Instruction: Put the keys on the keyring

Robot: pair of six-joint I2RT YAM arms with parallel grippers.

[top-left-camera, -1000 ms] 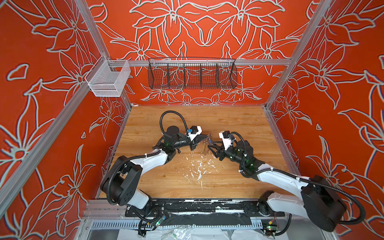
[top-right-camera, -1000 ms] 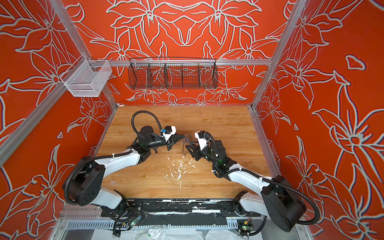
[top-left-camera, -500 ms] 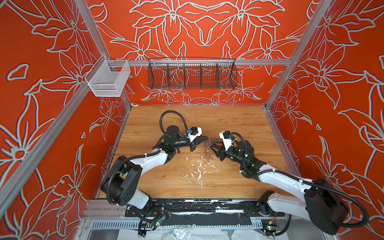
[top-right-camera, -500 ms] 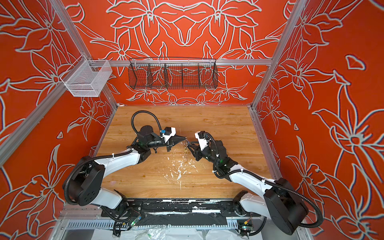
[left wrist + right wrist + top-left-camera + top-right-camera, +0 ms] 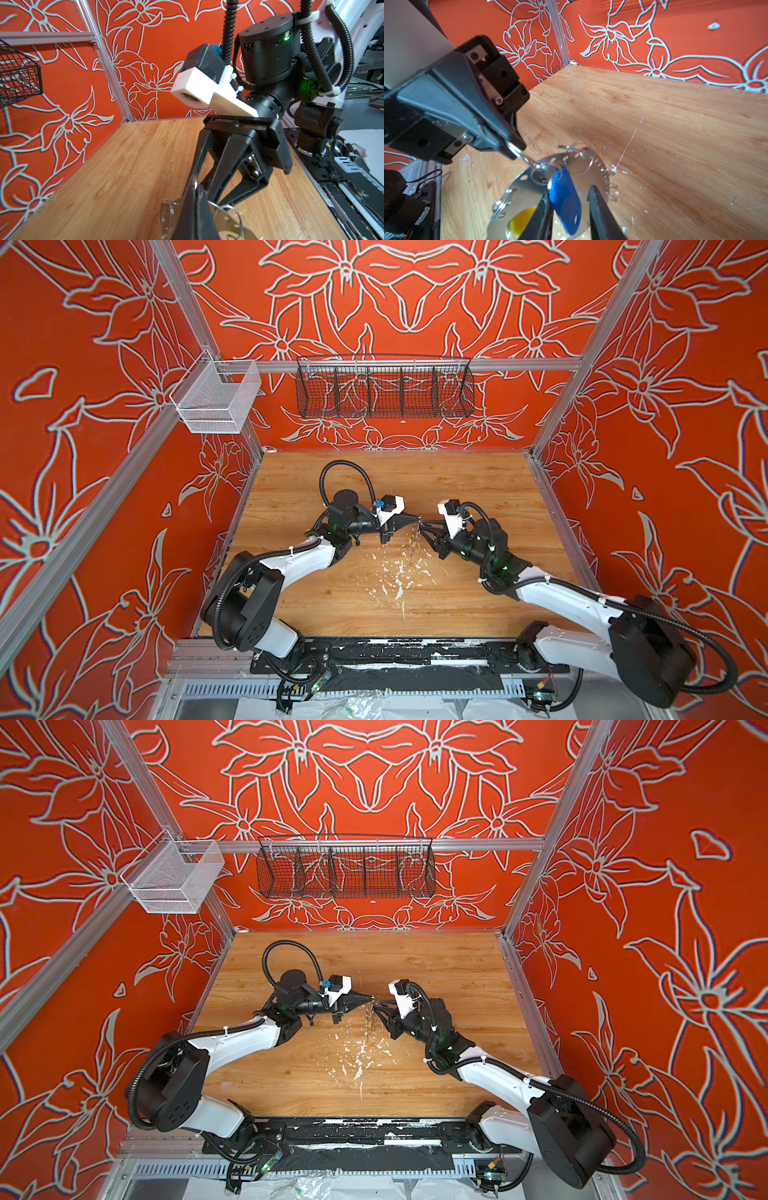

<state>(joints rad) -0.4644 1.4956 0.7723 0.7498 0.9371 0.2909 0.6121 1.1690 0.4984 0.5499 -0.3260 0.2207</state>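
The left gripper [image 5: 516, 148] is pinched tight on a thin wire loop [image 5: 527, 160] at the rim of the keyring [image 5: 521, 193], its tips meeting with no gap. The right gripper [image 5: 569, 191] faces it from the other side. Its fingers [image 5: 600, 214] stand narrowly apart on either side of the blue tag [image 5: 566, 205]. One finger lies against the tag and a sliver of plate shows between the tag and the other finger, so I cannot tell whether the tag is actually clamped. The blue tag hangs from a loop in front of the keyring's flat face. The yellow tag [image 5: 521, 221] shows lower on that face, partly hidden by a finger. The key blades cannot be made out. In both top views the two grippers meet tip to tip, and the keyring hangs between them as a thin sliver, up in the air and clear of the table [image 5: 457, 489]. It is over the middle of the table, just behind a scatter of white flecks [image 5: 395, 578] on the wood. Both arms reach in from the near edge, each bent at the elbow. On the back wall a black basket [image 5: 384, 391] hangs well above the table.
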